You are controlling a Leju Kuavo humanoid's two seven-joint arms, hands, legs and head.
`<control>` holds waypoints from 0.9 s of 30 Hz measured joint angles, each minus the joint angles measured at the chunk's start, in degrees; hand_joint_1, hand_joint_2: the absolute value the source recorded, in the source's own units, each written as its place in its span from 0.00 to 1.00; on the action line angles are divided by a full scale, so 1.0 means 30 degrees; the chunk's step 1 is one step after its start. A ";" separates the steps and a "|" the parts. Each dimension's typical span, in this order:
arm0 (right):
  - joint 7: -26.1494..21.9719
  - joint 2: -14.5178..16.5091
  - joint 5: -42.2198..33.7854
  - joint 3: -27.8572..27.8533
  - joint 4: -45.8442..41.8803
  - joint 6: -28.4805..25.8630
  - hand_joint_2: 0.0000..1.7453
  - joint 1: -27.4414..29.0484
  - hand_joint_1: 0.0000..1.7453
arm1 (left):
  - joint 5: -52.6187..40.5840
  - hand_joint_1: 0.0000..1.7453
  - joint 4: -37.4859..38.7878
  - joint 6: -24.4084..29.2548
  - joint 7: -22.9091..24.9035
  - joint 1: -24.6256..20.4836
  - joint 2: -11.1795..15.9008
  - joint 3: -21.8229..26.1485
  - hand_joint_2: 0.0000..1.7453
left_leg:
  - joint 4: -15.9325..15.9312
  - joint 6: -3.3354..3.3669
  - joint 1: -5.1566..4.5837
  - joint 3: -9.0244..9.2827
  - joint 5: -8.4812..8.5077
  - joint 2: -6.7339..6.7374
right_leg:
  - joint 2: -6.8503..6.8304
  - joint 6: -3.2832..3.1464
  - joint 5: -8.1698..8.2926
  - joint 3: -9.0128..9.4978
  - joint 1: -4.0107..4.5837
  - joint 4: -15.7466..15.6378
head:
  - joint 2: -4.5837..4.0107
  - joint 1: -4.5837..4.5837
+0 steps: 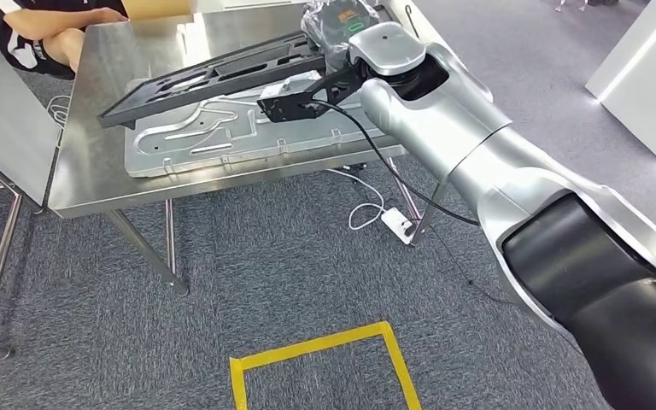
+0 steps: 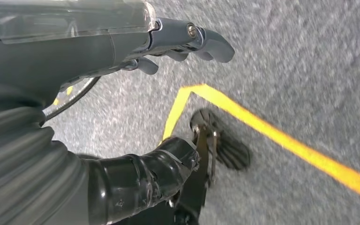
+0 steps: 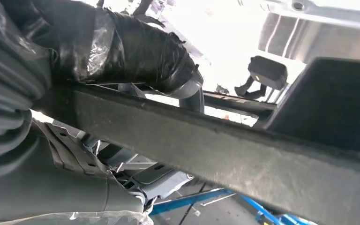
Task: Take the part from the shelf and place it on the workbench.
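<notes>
Head view: the right hand [image 1: 335, 38] grips the black frame part [image 1: 213, 77] at its right end, holding it tilted over the workbench [image 1: 85, 179], above a silver metal panel [image 1: 222, 141]. Left hand [image 2: 168, 42] hangs over grey carpet, fingers apart, holding nothing.

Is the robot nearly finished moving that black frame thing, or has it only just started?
Nearly finished, it seems. The black frame part is already at the steel workbench, held up tilted over a silver stamped panel. The right hand holds its edge, so setting it down, letting go and pulling back are left. The left hand hangs over the carpet, holding nothing.
</notes>
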 joint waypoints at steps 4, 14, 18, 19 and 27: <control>-0.0048 0.0016 -0.0007 0.0015 0.0272 0.0066 1.00 0.0062 1.00 | 0.0082 0.00 0.0000 0.0004 0.0086 0.0000 0.0005 0.0126 1.00 | 0.0006 0.0149 -0.0131 0.0470 -0.0393 -0.0120 | -0.0003 -0.0135 0.0418 -0.1918 0.0056 0.2195 | -0.0002 0.0004; -0.0301 0.0093 -0.0202 0.0160 0.0590 0.0328 1.00 -0.0144 1.00 | 0.0240 0.00 0.0007 -0.0018 -0.0060 -0.0049 -0.0027 0.0330 1.00 | 0.1065 -0.0525 -0.0169 0.0445 -0.1637 -0.0062 | -0.0077 -0.1028 0.2646 0.0670 0.0238 -0.3582 | 0.0000 -0.0006; -0.0339 0.0104 -0.0281 0.0237 0.0825 0.0384 1.00 -0.0192 1.00 | 0.0240 0.00 0.0007 -0.0024 -0.0089 -0.0020 0.0002 0.0364 1.00 | 0.5166 -0.0865 -0.0009 -0.2165 -0.2574 -0.0040 | -0.0042 -0.1092 0.2337 0.1069 0.0197 -0.3621 | 0.0000 -0.0009; -0.0363 0.0104 -0.0288 0.0270 0.0871 0.0406 1.00 -0.0170 1.00 | 0.0240 0.00 0.0007 -0.0024 -0.0089 -0.0007 0.0022 0.0373 1.00 | 0.5164 -0.0942 0.0037 -0.2421 -0.2148 -0.0034 | -0.0015 -0.1054 0.2201 0.1202 0.0165 -0.3581 | 0.0000 -0.0013; -0.0474 0.0080 -0.0381 0.0344 0.1093 0.0428 1.00 -0.0521 1.00 | 0.0240 0.00 0.0007 0.0011 -0.0093 -0.0053 0.0118 0.0419 1.00 | 0.0363 -0.0591 0.0104 -0.0813 0.0348 -0.0023 | 0.0082 -0.0255 0.1165 0.1537 0.0119 -0.2992 | 0.0000 -0.0008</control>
